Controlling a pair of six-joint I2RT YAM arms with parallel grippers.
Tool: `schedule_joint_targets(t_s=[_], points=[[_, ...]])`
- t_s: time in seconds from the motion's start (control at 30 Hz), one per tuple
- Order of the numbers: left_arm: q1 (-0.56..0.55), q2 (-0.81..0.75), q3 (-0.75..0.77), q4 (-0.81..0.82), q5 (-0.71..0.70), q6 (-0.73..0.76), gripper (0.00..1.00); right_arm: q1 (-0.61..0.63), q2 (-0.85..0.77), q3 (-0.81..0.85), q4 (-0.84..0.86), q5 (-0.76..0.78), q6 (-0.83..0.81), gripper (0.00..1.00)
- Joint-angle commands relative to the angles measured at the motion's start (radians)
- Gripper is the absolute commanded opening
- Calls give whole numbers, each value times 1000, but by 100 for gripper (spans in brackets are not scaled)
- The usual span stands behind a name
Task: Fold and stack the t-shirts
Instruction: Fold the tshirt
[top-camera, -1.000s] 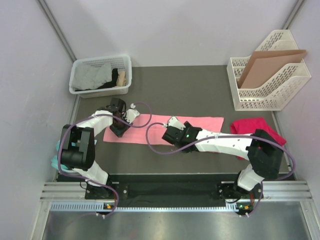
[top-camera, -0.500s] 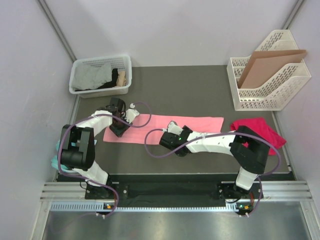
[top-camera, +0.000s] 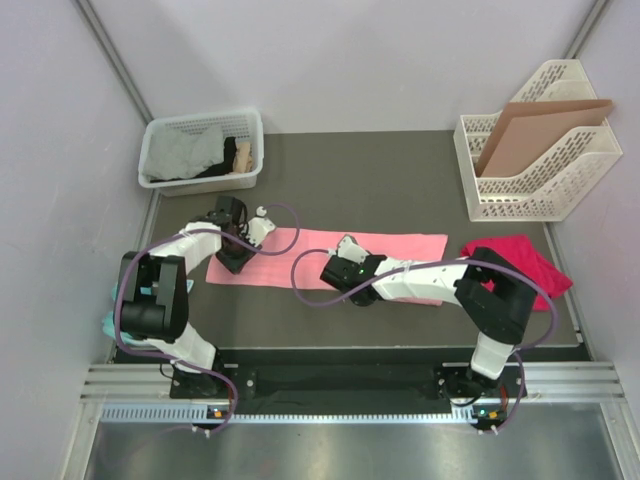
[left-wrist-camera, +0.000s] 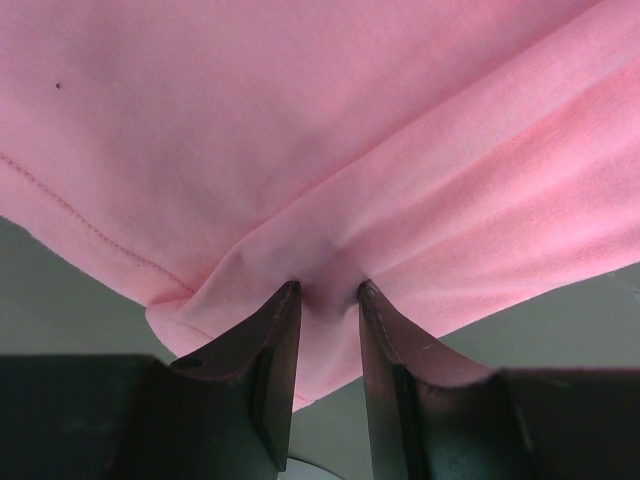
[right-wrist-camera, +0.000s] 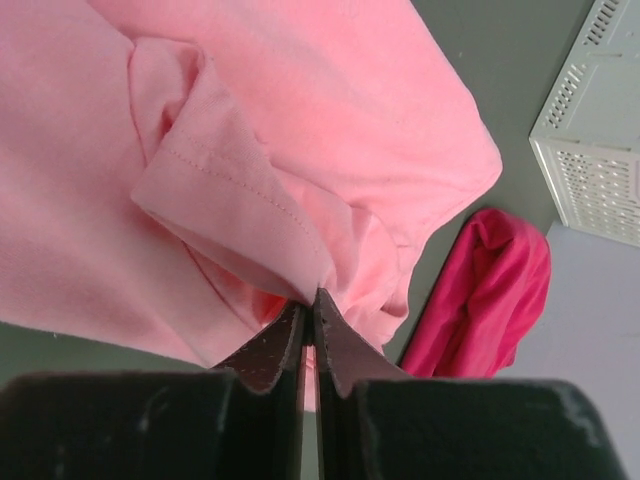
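The light salmon-pink t-shirt (top-camera: 400, 248) lies as a long flat strip across the middle of the dark table (top-camera: 360, 180). My left gripper (top-camera: 236, 248) sits at the shirt's left end. In the left wrist view, its fingers (left-wrist-camera: 275, 350) stand part open on a bunched fold of the pink cloth (left-wrist-camera: 300, 150). My right gripper (top-camera: 342, 266) is at the strip's front edge near the middle. There it (right-wrist-camera: 312, 298) is shut on a hemmed fold of the pink t-shirt (right-wrist-camera: 300, 120). The magenta-red t-shirt (top-camera: 520, 262) lies crumpled at the right, also in the right wrist view (right-wrist-camera: 490, 300).
A white basket (top-camera: 155, 135) holding grey and dark cloth stands at the back left. A white file rack (top-camera: 560, 185) with a brown cardboard sheet (top-camera: 540, 125) stands at the back right. Purple cables loop over the table near both wrists.
My right gripper has come down at the shirt's front edge and closed onto a fold of the pink cloth. The left gripper has kept its place.
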Motion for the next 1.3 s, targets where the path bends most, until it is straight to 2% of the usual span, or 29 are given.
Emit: schedule_joint_targets(t_s=[0.0, 0.33, 0.67, 0.7, 0.73, 0.83, 0.93, 1.07, 1.27], points=[[24, -19, -23, 26, -27, 30, 35, -26, 8, 36, 37, 22, -13, 0], [27, -22, -22, 20, -16, 39, 35, -157, 36, 195, 44, 69, -142, 0], [28, -54, -25, -1, -22, 62, 35, -218, 194, 311, 97, 31, -199, 2], [28, -57, -26, -3, -24, 65, 35, -233, 202, 315, 98, 30, -199, 11], [30, -59, -28, -3, -25, 65, 35, -241, 217, 321, 94, 28, -199, 45], [30, -59, -28, -9, -24, 70, 35, -272, 237, 357, 49, 51, -173, 83], [31, -56, -29, -17, -18, 70, 35, -295, 211, 372, 32, 115, -140, 92], [31, -53, -23, -23, -10, 67, 35, -342, 159, 395, -67, 242, -16, 91], [31, -56, -20, -34, 7, 62, 35, -405, 94, 352, -77, 257, 2, 89]])
